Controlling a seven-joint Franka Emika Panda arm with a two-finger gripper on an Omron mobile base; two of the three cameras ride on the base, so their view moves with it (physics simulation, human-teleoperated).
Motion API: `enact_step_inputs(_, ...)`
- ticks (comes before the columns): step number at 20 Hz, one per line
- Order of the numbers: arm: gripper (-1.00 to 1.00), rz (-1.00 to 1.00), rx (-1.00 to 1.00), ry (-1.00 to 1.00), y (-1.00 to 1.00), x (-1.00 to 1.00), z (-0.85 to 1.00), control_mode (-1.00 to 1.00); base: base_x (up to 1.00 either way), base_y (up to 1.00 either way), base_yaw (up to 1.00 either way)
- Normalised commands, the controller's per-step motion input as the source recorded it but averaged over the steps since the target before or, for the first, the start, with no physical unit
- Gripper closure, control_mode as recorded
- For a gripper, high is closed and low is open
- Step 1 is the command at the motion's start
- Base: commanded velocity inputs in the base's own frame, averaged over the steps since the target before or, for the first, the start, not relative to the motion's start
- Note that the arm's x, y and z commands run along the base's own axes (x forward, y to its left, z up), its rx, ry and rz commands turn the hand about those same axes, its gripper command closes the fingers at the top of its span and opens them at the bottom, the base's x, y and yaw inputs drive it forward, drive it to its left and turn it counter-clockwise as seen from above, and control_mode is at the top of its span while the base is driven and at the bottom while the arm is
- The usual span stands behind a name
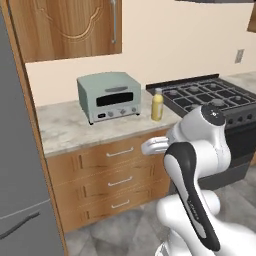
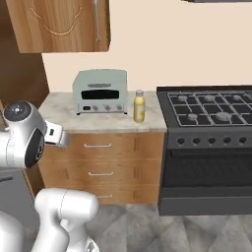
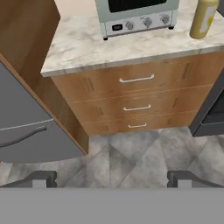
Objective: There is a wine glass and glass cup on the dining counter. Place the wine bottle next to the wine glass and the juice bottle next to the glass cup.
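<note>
While the base faces the worktop, read these lines before you command the next move.

Juice bottle position: the juice bottle [image 2: 140, 106] stands upright near the right end of the marbled worktop [image 2: 59, 111], just beside the toaster oven [image 2: 100, 91] and close to the stove [image 2: 211, 109]. You find it on the worktop, not yet on the dining counter where the task wants it.

Why it matters: the bottle stands toward the front edge with open space before it, so you can judge a straight frontal reach to be workable. The toaster oven on one side and the stove edge on the other narrow any sideways approach.

Gripper state: the gripper [image 3: 112, 178] has its fingertips [image 3: 41, 178] spread fully apart with nothing between them. You see bare floor tiles in the gap, so nothing is held.

Gripper position: the hand hangs well in front of the drawers [image 3: 136, 94] and looks down and forward. The bottle sits at the upper right corner of the hand view, well apart from the fingers.

Arm posture: the arm is folded close to the base, elbow raised. Judge this as a carrying or approach posture, not a reach.

Step in hand: approaching the juice bottle for pickup, in your assessment. The task stands near its start for this bottle.

Risk: a tall narrow bottle tips easily; close on its body, not on its cap.
</note>
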Motion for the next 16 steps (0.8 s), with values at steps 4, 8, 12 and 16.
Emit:
enact_step_inputs(4, -1.0, 0.0, 0.0, 0.0, 0.0, 0.0, 0.0, 1.0, 0.27, -0.61, 0.05)
enact_step_inputs(8, -1.0, 0.0, 0.0, 0.0, 0.0, 0.0, 0.0, 1.0, 0.22, -0.6, 0.08)
enact_step_inputs(12, -1.0, 0.0, 0.0, 0.0, 0.0, 0.0, 0.0, 1.0, 0.08, -0.56, 0.22)
enact_step_inputs(16, -1.0, 0.0, 0.0, 0.0, 0.0, 0.0, 0.0, 1.0, 0.13, -0.51, 0.28)
